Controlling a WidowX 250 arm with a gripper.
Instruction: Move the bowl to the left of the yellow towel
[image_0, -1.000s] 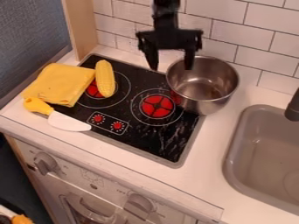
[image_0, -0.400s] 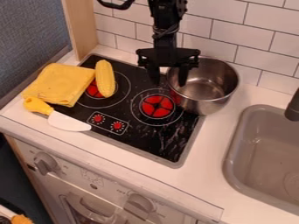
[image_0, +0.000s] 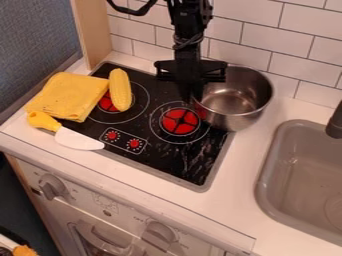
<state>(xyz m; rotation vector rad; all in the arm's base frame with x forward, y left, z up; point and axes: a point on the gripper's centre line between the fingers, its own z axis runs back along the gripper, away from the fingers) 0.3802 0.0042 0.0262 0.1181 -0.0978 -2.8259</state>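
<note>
The black gripper (image_0: 191, 97) is at the left rim of the steel bowl (image_0: 235, 111), with its fingers closed together on that rim. Upright at the back right of the stove, the bowl partly overlaps the stove's right edge. A folded yellow towel (image_0: 67, 96) lies across the stove's left edge, well to the left of the bowl.
Yellow corn (image_0: 120, 90) rests on the back left burner, by the towel. Below the towel is a toy knife (image_0: 77, 140) with a yellow handle. A grey sink (image_0: 288, 172) is at the right, and a tiled wall (image_0: 294, 45) stands behind.
From above the stove's back edge, the gripper has come down to the bowl's left rim. Its fingers, apart before, have closed there. The bowl, towel, corn and knife have not moved.
</note>
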